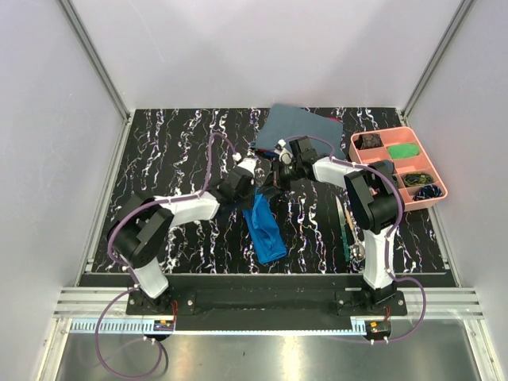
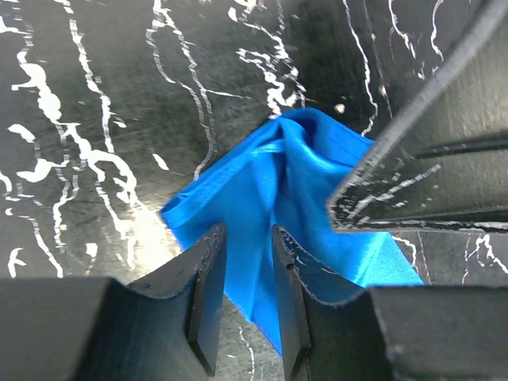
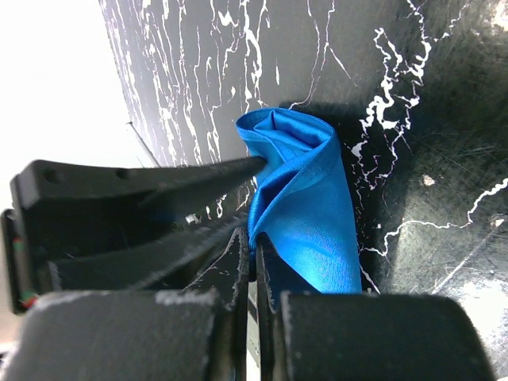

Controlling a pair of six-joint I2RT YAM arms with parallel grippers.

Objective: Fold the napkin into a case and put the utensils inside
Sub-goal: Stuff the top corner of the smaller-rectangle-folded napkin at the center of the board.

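Blue napkin (image 1: 264,230) lies mid-table (image 1: 182,159) as a narrow folded strip, far end bunched up; right gripper (image 3: 253,242) clenched on that end's fold; left gripper (image 2: 246,238) jaws parted (cloth shows in the gap, not pinched); utensils (image 1: 347,226) lie well apart to its right.

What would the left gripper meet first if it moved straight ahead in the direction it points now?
The napkin: the bunched blue cloth lies ahead of the left gripper, in line with the gap between its jaws. The table is probably beneath it, though depth is hard to judge.
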